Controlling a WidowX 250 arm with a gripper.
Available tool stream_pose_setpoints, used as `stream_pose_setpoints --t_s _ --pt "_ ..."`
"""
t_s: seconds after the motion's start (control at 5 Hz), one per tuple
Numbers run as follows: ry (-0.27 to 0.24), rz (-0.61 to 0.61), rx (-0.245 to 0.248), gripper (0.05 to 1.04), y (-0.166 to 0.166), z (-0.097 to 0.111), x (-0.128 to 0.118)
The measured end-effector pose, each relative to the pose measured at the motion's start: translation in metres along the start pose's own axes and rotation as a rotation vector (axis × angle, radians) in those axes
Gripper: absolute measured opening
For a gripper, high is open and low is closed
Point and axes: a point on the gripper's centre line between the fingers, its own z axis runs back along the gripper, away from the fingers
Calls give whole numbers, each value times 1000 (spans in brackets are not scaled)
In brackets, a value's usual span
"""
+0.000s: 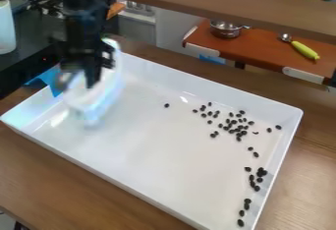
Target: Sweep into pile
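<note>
Taking the middle of the big white rectangular tray as our clock centre, with twelve toward the top of the view, we find the small black oval beans mostly along its right half. A loose main cluster lies between two and three o'clock, a tighter knot at four, and a thin trail runs toward five beside the right-hand wall. One stray bean sits near twelve, apart from the others.

Our black two-finger gripper is at eleven o'clock, over the tray's far left part. With it is a white sweeping tool with pale blue edges, low in the tray and well apart from the beans. We cannot tell whether the jaws are open or closed on that tool.

We judge that the gathering is partly done: the beans lean to one side but do not yet make one pile. The next move, as we see it, calls for setting the tool's edge flat on the tray floor on the outer side of the stray bean, then pushing toward three o'clock. The trail by the wall would want a separate stroke up toward the main cluster. Too brisk a push could scatter the beans or ride over them.

As for brands, labels or writing, we find nothing we can read.
</note>
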Motion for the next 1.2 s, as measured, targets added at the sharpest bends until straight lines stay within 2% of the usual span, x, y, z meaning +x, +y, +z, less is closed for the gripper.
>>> stream_pose_setpoints --t_s 0.4,1.0,1.2 --pt "37 -31 57 485 -30 -17 2" --pt "100 -36 58 485 -61 -17 20" --pt "114 -53 50 486 -82 -17 23"
